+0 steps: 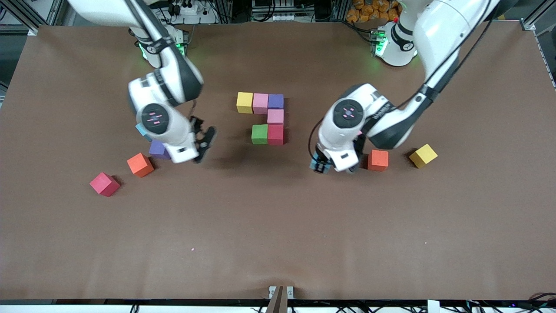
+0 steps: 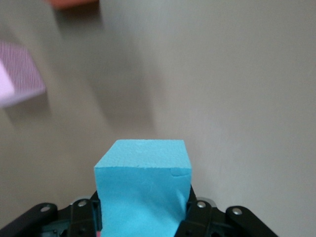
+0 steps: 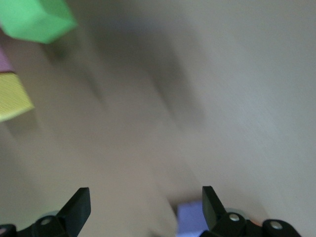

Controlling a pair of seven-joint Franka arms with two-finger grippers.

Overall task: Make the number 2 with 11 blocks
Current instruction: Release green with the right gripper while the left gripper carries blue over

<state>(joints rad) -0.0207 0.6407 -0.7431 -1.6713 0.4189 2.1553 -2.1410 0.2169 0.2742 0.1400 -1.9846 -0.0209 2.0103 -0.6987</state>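
Observation:
Six blocks form part of the number 2 at mid-table: yellow [image 1: 244, 102], pink [image 1: 260, 103] and purple [image 1: 276, 101] in a row, then pink [image 1: 275, 116], red [image 1: 276, 134] and green [image 1: 259, 134]. My left gripper [image 1: 320, 166] [image 2: 143, 210] is shut on a light blue block [image 1: 315, 164] [image 2: 142, 173], beside a loose orange block [image 1: 378, 160]. My right gripper [image 1: 203, 140] [image 3: 144, 195] hangs open and empty over the table, between a loose purple block [image 1: 158, 150] [image 3: 190, 217] and the green block [image 3: 37, 19].
Toward the right arm's end lie an orange block [image 1: 140, 164], a red block [image 1: 104, 184] and a light blue one [image 1: 141, 129] partly hidden by the arm. A yellow block [image 1: 423, 155] lies toward the left arm's end. A pink block [image 2: 19, 74] shows in the left wrist view.

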